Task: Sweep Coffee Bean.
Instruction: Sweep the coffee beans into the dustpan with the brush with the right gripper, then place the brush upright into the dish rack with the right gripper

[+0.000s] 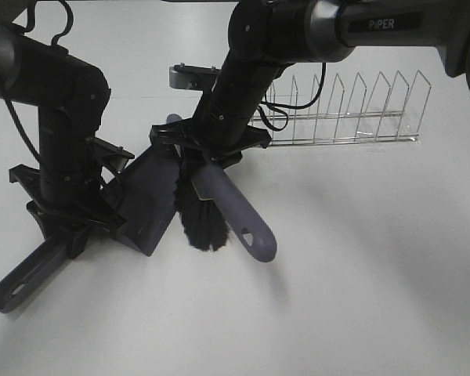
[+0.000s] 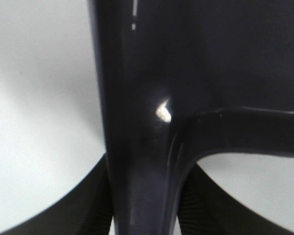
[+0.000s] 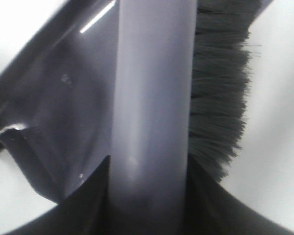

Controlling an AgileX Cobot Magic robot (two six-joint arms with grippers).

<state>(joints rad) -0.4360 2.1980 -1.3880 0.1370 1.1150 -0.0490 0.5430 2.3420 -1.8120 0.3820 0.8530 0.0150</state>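
Left arm folded low at the left, left gripper (image 1: pixel 66 223) jaws clamped on dustpan (image 1: pixel 150 200) handle, pan tilted on table (image 1: pixel 360 266). Right arm reaches down across the middle, right gripper (image 1: pixel 207 153) jaws clamped on brush (image 1: pixel 236 211) handle, bristles just beside pan. Beans not visible in any view.

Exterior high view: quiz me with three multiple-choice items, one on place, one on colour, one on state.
1. The wire rack stands: A) behind the brush, toward the view's right; B) at the near table edge; C) under the left arm.
2. The bristles are: A) white; B) black; C) red.
3. The right hand is: A) open and empty; B) shut on the brush; C) shut on the rack.
Answers: 1 A, the rack sits at the back right; 2 B, the fanned bristles are black; 3 B, the handle is clamped between its fingers.
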